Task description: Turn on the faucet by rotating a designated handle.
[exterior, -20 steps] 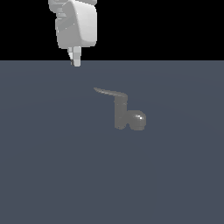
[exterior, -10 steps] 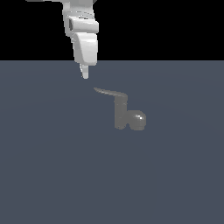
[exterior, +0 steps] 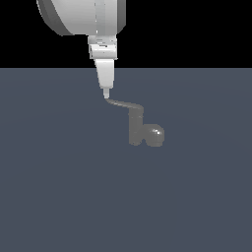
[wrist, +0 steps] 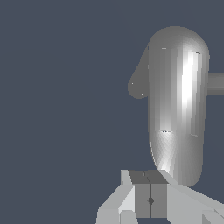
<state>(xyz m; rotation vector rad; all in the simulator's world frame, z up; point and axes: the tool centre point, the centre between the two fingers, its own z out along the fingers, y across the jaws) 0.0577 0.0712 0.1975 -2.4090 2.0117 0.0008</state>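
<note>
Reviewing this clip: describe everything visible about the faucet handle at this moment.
The handle is a thin, flat, dull-grey lever that looks like metal, slightly curved and tapering to a point. It projects from the top of the faucet, a short upright cylinder, toward the exterior view's left, roughly level. The gripper, fingers together, sits right at the pointed tip and appears to touch it, though contact cannot be confirmed. Nothing else touches the handle. In the wrist view it appears large, rounded and glossy with bright highlights.

The robot arm [exterior: 81, 17] is white with a big rounded grey-shaded link. Under it is a narrow white gripper [exterior: 105, 93], tapering downward. In the wrist view, its finger pads [wrist: 142, 194] are dark grey and flat.
</note>
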